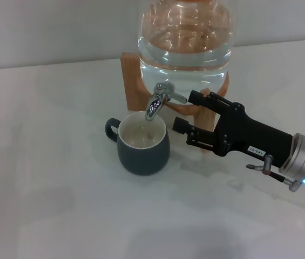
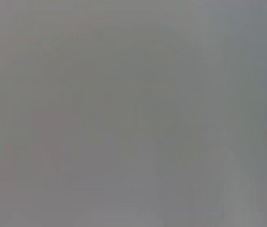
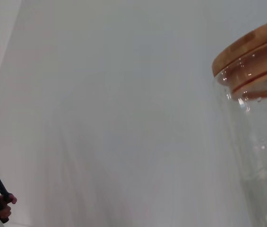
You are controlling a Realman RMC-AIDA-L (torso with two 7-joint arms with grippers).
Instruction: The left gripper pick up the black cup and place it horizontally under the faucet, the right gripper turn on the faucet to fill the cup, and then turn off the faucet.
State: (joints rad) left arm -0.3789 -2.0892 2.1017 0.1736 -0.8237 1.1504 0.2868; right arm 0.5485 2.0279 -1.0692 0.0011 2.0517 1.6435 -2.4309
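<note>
Right gripper (image 1: 185, 112) fingers spread apart, upper tip touching faucet (image 1: 160, 99) lever, black cup (image 1: 141, 144) upright under spout on table (image 1: 49, 178).

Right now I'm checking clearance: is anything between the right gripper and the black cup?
No. In the head view the right gripper sits open at the faucet lever; only bare table separates it from the black cup.

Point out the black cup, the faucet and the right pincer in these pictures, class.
black cup (image 1: 143, 154): head view, on its dark outer wall below the rim.
faucet (image 1: 157, 101): head view, on the chrome spout above the cup.
right pincer (image 1: 187, 112): head view, midway between its two fingertips, beside the faucet lever.
</note>
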